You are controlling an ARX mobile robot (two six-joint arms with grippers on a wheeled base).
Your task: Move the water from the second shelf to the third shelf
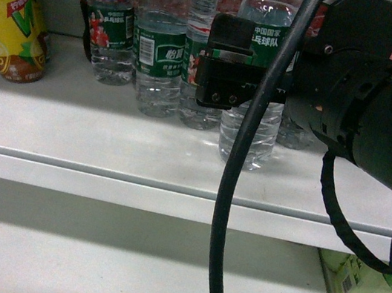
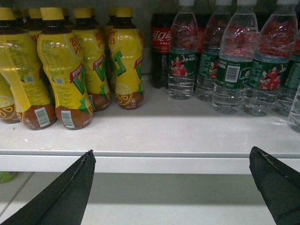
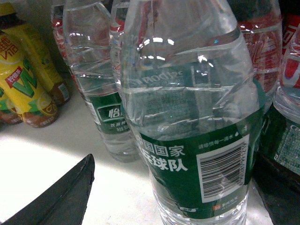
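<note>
The white metal shelf (image 1: 107,139) ran across the whole head view, with a lower white shelf (image 1: 87,256) beneath it. The black right arm (image 1: 368,108) filled the right side of that frame, its thick black cable (image 1: 241,169) hanging down the middle. The right gripper (image 1: 249,76) reached to the centre of the frame, its jaws spread wide on either side of the clear ribbed plastic water bottle with a dark green label (image 1: 246,136), which stood at the front of the shelf, ahead of the row of matching water bottles (image 1: 160,43). In the right wrist view that bottle (image 3: 192,140) filled the frame between the two dark jaw tips at the lower corners; whether the jaws touched it could not be told. In the left wrist view the left gripper (image 2: 173,187) sat below the shelf edge, jaws wide apart and holding nothing. Yellow-wrapped tea bottles with yellow caps (image 2: 70,70) stood at the left of the shelf, and a dark cola bottle with a red label (image 2: 161,51) behind the waters. A pale green-labelled bottle (image 1: 367,292) lay at the lower right of the head view.
</note>
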